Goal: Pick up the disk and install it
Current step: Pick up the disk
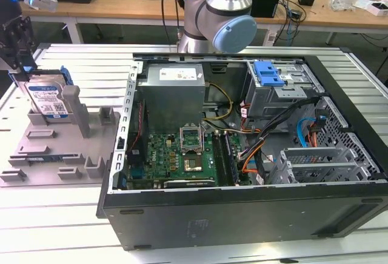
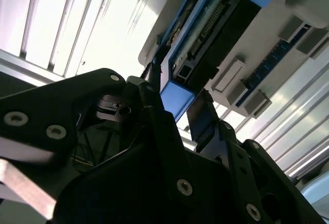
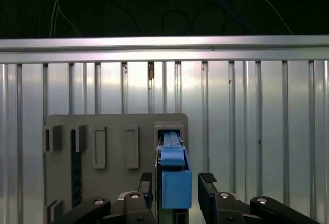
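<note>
Straddling the upright disk (image 3: 176, 185), the fingers (image 3: 207, 184) stand parted above a slatted metal table (image 3: 257, 131).

Exterior view: gripper (image 1: 24, 70) cut off at the picture's edge, covering the disk's (image 1: 48, 99) upper end. Grey post (image 1: 73, 109) covers the disk's edge toward the exterior view's right. Arm (image 1: 221, 16) cut off above the wrist. First wrist view: fingers (image 3: 207, 184) and disk run off the picture's edge.
</note>
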You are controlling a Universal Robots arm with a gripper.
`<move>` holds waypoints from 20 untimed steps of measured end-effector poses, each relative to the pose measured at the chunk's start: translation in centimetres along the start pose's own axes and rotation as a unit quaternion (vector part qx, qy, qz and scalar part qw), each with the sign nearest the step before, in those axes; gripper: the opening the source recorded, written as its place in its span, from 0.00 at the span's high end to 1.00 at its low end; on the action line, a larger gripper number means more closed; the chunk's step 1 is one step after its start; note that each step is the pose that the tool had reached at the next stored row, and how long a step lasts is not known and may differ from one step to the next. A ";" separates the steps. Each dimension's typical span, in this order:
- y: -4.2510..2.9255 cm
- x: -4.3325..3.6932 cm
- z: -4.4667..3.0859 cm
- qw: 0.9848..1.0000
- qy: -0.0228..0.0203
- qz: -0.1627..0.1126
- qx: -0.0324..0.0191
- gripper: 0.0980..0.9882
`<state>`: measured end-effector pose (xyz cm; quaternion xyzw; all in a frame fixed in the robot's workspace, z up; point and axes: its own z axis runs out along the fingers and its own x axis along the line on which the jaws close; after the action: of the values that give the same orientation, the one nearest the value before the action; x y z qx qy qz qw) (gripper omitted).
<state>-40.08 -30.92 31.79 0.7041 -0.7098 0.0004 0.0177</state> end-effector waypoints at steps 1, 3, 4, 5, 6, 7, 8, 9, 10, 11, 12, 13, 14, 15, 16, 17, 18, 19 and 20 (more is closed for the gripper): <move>0.00 0.00 0.09 1.000 0.000 0.000 0.000 0.57; 0.00 -0.01 0.26 1.000 0.000 0.000 0.000 0.57; -0.01 -0.01 0.33 1.000 0.000 0.000 0.000 0.57; -0.01 -0.01 0.45 1.000 0.000 0.000 0.000 0.57; -0.01 -0.01 0.54 1.000 0.000 0.000 0.000 0.57; -0.01 -0.02 0.62 1.000 0.000 0.000 0.000 0.57; -0.02 -0.02 0.70 1.000 0.000 0.000 0.000 0.57; -0.02 -0.02 0.77 1.000 0.000 0.000 0.000 0.57; -0.02 -0.02 0.84 1.000 0.000 0.000 0.000 0.57; -0.02 -0.02 0.90 1.000 0.000 0.000 0.000 0.57; -0.02 -0.03 1.04 1.000 0.000 0.000 0.000 0.57; -0.02 -0.03 1.11 1.000 0.000 0.000 0.000 0.57; -0.03 -0.03 1.16 1.000 0.000 0.000 0.000 0.57; -0.03 -0.03 1.26 1.000 0.000 0.000 0.000 0.57; -0.03 -0.03 1.31 1.000 0.000 0.000 0.000 0.57; -0.03 -0.04 1.40 1.000 0.000 0.000 0.000 0.57; -0.03 -0.04 1.49 1.000 0.000 0.000 0.000 0.57; -0.04 -0.04 1.55 1.000 0.000 0.000 0.000 0.57; -0.04 -0.04 1.59 1.000 0.000 0.000 0.000 0.57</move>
<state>-40.08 -30.92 30.20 0.7044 -0.7096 0.0005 0.0177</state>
